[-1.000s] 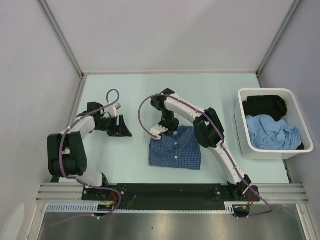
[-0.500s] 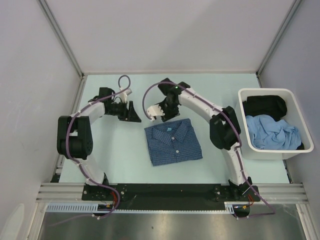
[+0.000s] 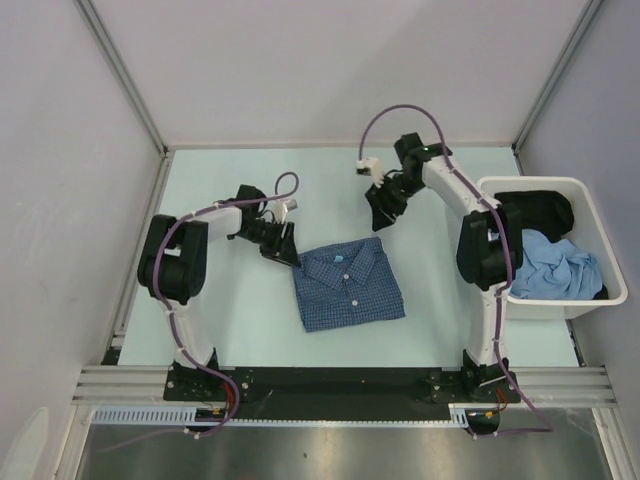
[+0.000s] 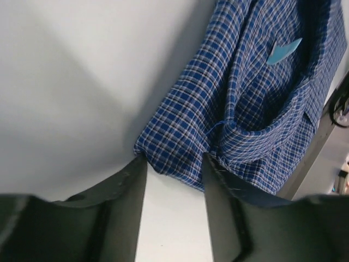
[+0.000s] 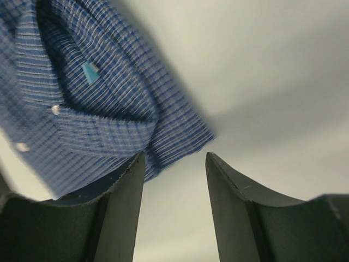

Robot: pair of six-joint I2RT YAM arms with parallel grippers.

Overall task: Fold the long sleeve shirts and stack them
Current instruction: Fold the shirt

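Spreading beneath the whole scene, a pale green table [image 3: 230, 320] is being viewed from above. Its middle is being taken up by the checked shirt [image 3: 348, 287], a dark-blue, finely white-checked, collared button-up. It is being kept folded into a neat rectangle, with the collar turned towards the far side.

Well to the right of the checked shirt, a white bin [image 3: 540, 308] is being filled by two more pieces of clothing. A crumpled light-blue garment [image 3: 555, 268] is being held in the nearer part and a black garment [image 3: 532, 210] at the far end.

The left arm [image 3: 175, 265] is being bent round from the left of the checked shirt. The right arm [image 3: 485, 245] is being reached up between the shirt and the bin.

The left gripper [image 3: 285, 247] is being held low at the far-left corner of the checked shirt. In the left wrist view its jaws are being kept apart, with that corner of cloth [image 4: 180, 136] lying right at the fingertips and bare table showing between the fingers. Whether the tips are pressing the cloth cannot be told.

The right gripper [image 3: 382, 212] is being held just beyond the far-right corner of the checked shirt, clear of the cloth. Its jaws are being kept spread, with the shirt's corner and bare table showing between them.

Inside the collar of the checked shirt, a small light-blue label [image 5: 90, 72] is being shown, and white buttons [image 5: 54, 109] are being seen down the front.
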